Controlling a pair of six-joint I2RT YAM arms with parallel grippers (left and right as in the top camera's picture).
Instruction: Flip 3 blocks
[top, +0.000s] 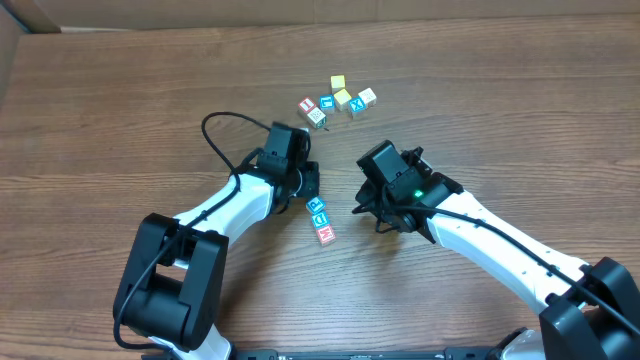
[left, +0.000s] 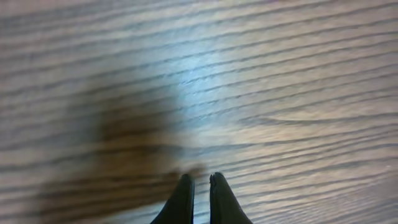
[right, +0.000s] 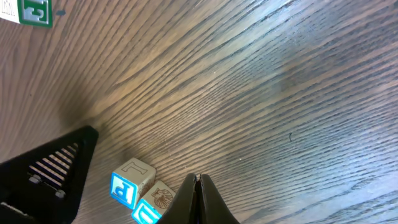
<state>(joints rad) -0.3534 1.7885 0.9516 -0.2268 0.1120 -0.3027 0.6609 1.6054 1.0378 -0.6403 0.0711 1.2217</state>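
Three blocks lie in a short row near the table's middle: a blue "P" block (top: 315, 204), a blue-letter block (top: 320, 218) and a red-letter block (top: 325, 235). My left gripper (top: 311, 192) is shut just behind the "P" block. Its wrist view shows only blurred wood past the left gripper (left: 201, 180), with nothing held. My right gripper (top: 362, 210) is shut and empty to the right of the row. In its wrist view the "P" block (right: 127, 185) and blue-letter block (right: 149, 208) lie just left of the right gripper (right: 198, 179).
Several other letter cubes are clustered at the back middle, among them a blue "X" cube (top: 356, 104) and plain yellow cubes (top: 338, 83). A green-letter cube (right: 34, 12) shows in the right wrist view. The left arm (right: 43, 177) looms beside the row.
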